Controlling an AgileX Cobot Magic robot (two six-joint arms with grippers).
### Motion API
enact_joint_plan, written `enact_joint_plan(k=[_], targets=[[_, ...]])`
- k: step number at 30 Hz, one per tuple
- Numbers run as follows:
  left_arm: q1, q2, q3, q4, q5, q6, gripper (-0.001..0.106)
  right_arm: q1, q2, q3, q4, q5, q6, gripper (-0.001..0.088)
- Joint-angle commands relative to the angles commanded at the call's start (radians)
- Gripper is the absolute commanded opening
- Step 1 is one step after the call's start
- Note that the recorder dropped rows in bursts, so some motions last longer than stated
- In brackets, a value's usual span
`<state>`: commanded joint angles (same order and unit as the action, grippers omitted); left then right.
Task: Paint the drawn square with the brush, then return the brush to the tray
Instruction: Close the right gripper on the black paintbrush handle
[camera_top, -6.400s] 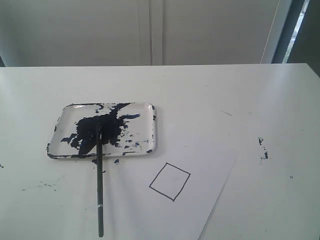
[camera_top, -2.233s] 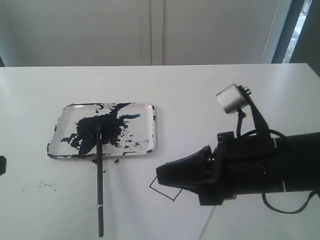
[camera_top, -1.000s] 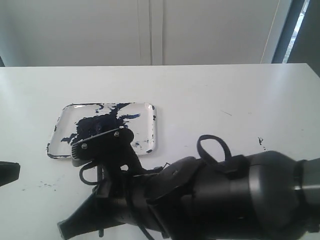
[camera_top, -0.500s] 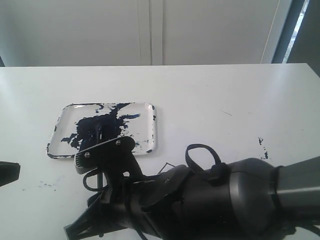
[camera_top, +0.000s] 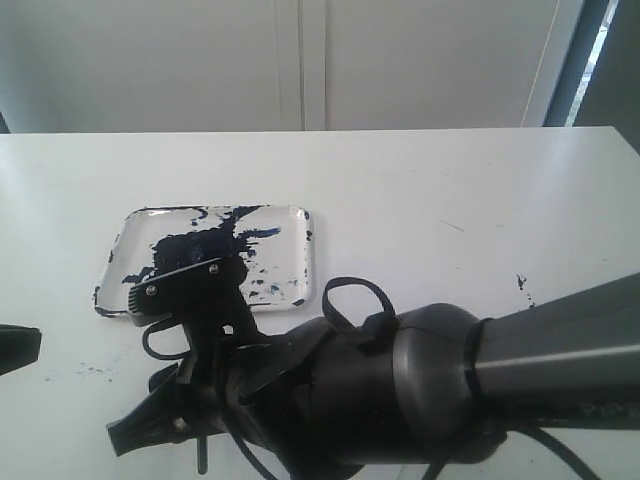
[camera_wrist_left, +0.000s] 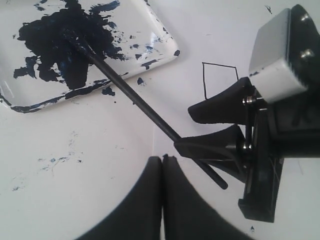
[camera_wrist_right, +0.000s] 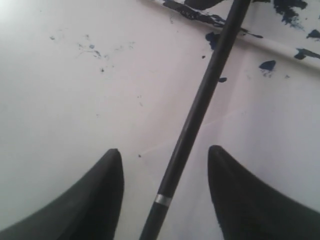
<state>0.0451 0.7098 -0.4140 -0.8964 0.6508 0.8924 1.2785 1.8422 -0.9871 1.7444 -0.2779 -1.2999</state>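
Black brush (camera_wrist_right: 200, 107) lies with its long axis running near-to-far, tip in the tray (camera_top: 295, 235), handle passing between the right gripper's (camera_wrist_right: 165, 149) spread, empty jaws.

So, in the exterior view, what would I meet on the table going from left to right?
left gripper at the picture's edge → tray → dark paint specks far to the right
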Motion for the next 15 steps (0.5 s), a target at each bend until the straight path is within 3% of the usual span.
enact_joint_plan(k=[10,15], targets=[[0.000,0.000,0.000,0.000,0.000,0.000,0.000,0.000,0.080,0.000,0.000,0.031,0.009,0.0495],[0.000,0.000,0.000,0.000,0.000,0.000,0.000,0.000,0.092,0.000,0.000,0.020,0.025,0.0446]])
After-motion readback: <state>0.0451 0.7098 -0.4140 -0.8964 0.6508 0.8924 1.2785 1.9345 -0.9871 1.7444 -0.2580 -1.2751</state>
